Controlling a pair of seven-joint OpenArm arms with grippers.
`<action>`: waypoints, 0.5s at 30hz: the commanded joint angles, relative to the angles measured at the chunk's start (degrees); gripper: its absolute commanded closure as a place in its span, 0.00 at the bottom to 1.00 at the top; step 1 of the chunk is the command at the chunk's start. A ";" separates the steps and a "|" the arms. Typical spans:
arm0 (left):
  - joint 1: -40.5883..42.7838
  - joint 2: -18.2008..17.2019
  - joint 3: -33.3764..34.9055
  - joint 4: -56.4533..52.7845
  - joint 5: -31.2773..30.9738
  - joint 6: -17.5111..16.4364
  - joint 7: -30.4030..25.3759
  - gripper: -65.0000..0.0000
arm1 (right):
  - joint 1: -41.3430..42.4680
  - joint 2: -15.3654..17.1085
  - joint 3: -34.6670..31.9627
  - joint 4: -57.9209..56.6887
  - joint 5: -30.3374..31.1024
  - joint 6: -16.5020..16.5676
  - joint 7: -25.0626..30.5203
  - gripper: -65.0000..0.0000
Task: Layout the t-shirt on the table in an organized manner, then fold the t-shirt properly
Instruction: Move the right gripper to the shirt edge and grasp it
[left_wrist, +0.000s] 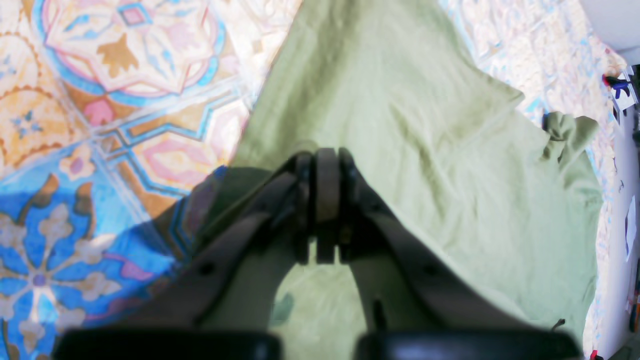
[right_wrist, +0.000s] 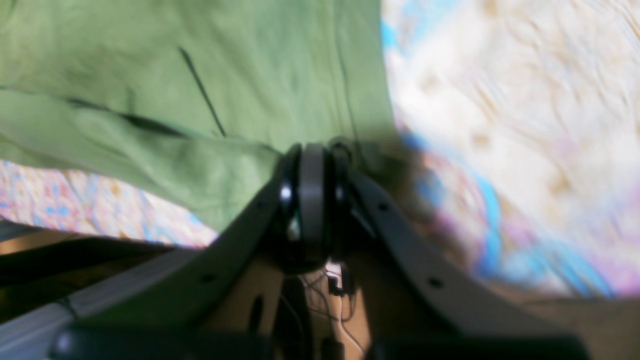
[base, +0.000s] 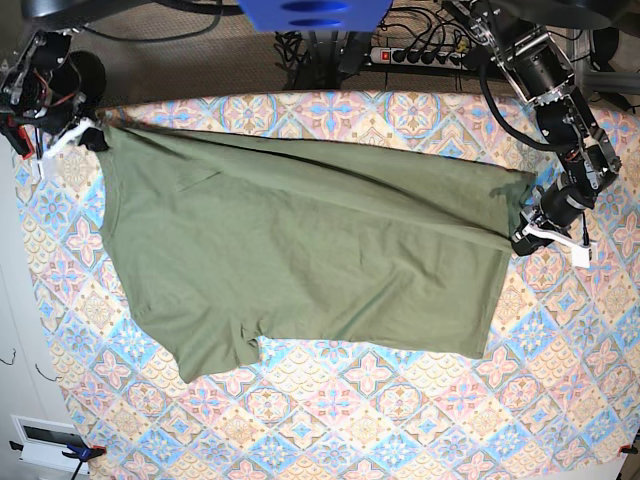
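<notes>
The olive-green t-shirt (base: 300, 250) lies stretched across the patterned table (base: 400, 420), wrinkled, with a sleeve (base: 225, 350) at its near edge. At the shirt's right edge in the base view, my left gripper (base: 522, 238) is shut on the cloth. The left wrist view shows that left gripper (left_wrist: 327, 165) pinched on the fabric, and the t-shirt (left_wrist: 410, 125) spreads away from it. My right gripper (base: 90, 135) is shut on the shirt's far-left corner. In the right wrist view the right gripper (right_wrist: 312, 155) clamps the edge of the t-shirt (right_wrist: 200, 75) close to the table's rim.
A power strip with cables (base: 420, 50) lies on the floor behind the table. A blue mount (base: 310, 12) sits at the top centre. The table's left edge runs beside a white cabinet (base: 30, 440). Bare patterned cloth (base: 380, 400) shows in front of the shirt.
</notes>
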 joint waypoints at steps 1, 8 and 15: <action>-0.90 -1.01 -0.30 0.93 -1.13 -0.26 -1.35 1.00 | 0.32 1.41 0.64 0.90 -0.06 0.19 0.68 0.97; -0.90 0.66 -0.12 0.93 -0.95 -0.26 -1.79 1.00 | -0.12 1.32 0.55 1.26 -0.15 0.19 0.94 0.92; -0.90 0.83 0.05 0.93 -0.69 -0.26 -1.79 1.00 | 0.41 1.32 0.73 0.90 -0.23 0.19 1.03 0.87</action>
